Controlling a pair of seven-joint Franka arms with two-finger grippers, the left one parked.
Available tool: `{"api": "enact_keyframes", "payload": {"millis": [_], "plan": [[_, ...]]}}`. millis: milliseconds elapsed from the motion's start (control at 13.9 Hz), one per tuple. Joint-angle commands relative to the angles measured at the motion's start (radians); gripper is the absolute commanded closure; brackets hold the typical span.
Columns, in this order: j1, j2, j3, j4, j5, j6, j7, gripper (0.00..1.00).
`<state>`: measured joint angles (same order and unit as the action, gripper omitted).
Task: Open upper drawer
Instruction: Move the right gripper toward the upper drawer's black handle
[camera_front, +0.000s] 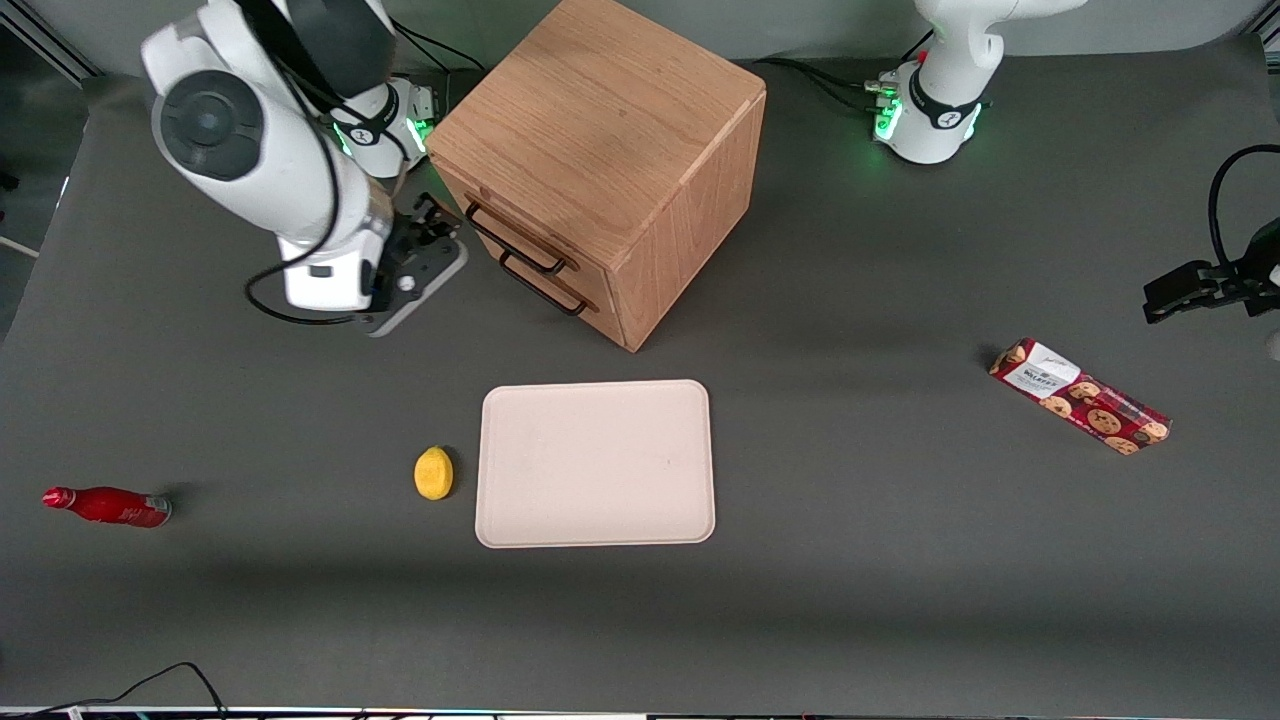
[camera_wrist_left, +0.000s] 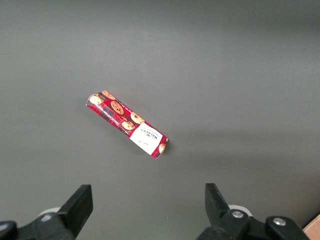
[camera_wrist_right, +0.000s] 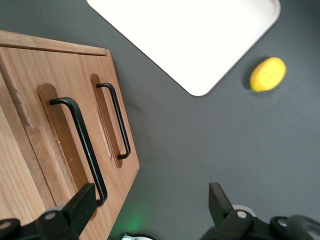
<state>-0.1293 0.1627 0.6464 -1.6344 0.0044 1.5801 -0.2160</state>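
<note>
The oak cabinet (camera_front: 610, 130) stands at the back of the table, and both its drawers are shut flush. The upper drawer (camera_front: 500, 222) carries a thin black bar handle (camera_front: 516, 241) just above the lower drawer's handle (camera_front: 546, 286). My right gripper (camera_front: 428, 222) hangs open in front of the drawer fronts, a short gap away, at about the upper handle's height. In the right wrist view the upper drawer's handle (camera_wrist_right: 82, 145) is the closer bar. One of the gripper (camera_wrist_right: 150, 200) fingers (camera_wrist_right: 80, 202) sits by that bar's end, and nothing is between the fingers.
A pale tray (camera_front: 595, 465) lies nearer the front camera than the cabinet, with a lemon (camera_front: 433, 472) beside it. A red bottle (camera_front: 108, 506) lies toward the working arm's end. A cookie packet (camera_front: 1080, 396) lies toward the parked arm's end.
</note>
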Motion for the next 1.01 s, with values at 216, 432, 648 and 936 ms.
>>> {"api": "enact_keyframes", "payload": {"millis": [216, 432, 648, 936], "plan": [[0.037, -0.028, 0.038, -0.151, 0.0, 0.124, -0.029, 0.0], [0.037, -0.04, 0.061, -0.237, 0.0, 0.208, -0.029, 0.0], [0.046, -0.037, 0.061, -0.275, 0.0, 0.241, -0.036, 0.0], [0.046, -0.031, 0.059, -0.306, 0.002, 0.281, -0.051, 0.0]]}}
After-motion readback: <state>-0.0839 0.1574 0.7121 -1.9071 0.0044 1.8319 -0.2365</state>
